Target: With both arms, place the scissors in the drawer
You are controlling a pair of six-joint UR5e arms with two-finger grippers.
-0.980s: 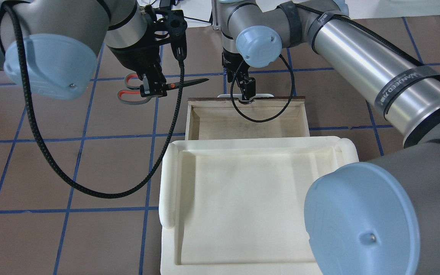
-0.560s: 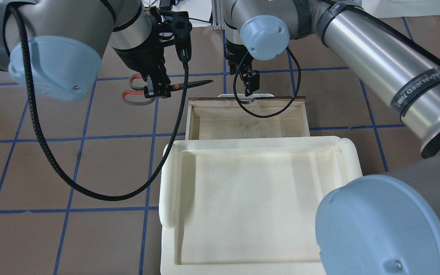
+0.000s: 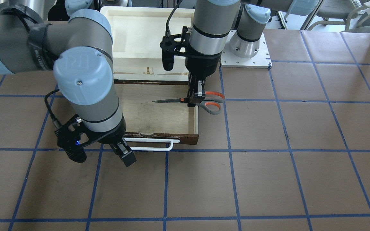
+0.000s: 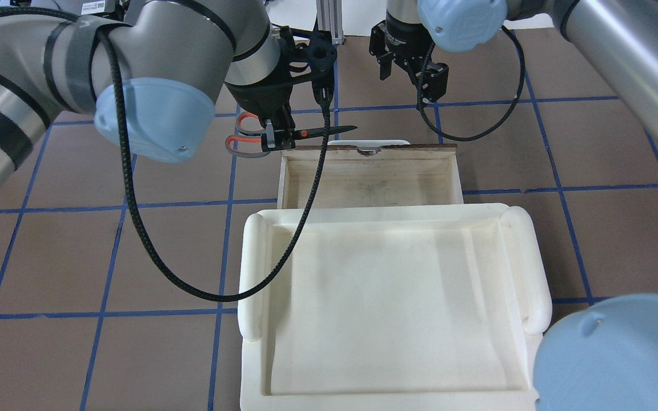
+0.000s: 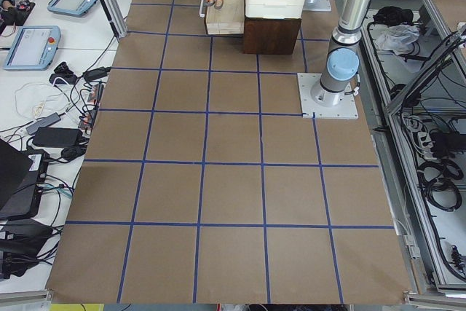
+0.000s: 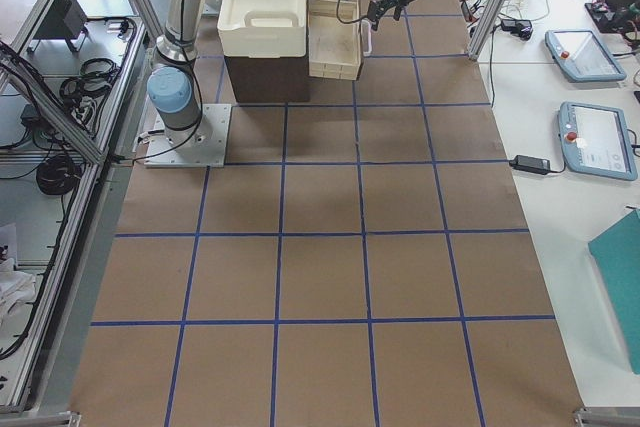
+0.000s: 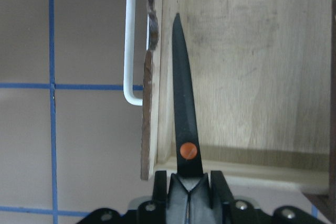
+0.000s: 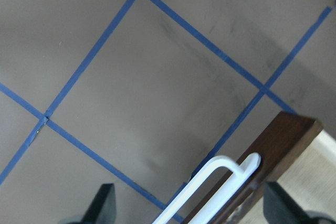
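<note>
My left gripper [image 3: 194, 101] is shut on the scissors [image 3: 172, 100] just behind the orange pivot, holding them level above the drawer [image 3: 195, 122]. The dark blades reach over the pale interior near the front panel; the grey-orange loops [image 3: 212, 102] stay outside its side wall. The wrist view shows the blade [image 7: 184, 103] beside the white handle [image 7: 131, 35]. In the overhead view the scissors [image 4: 317, 132] hang at the drawer's [image 4: 283, 177] far left corner. My right gripper [image 3: 125, 155] is open and empty, raised just in front of the handle [image 3: 153, 148], its fingers [image 8: 105, 205] wide apart.
A white foam tray [image 4: 252, 274] sits on the dark cabinet behind the pulled-out drawer and also shows in the front view [image 3: 106, 12]. Black cables loop from both wrists. Brown table with blue tape grid lies all around.
My left gripper carried the scissors rightward until the blades are over the drawer. My right gripper lifted and drew back from the white handle.
</note>
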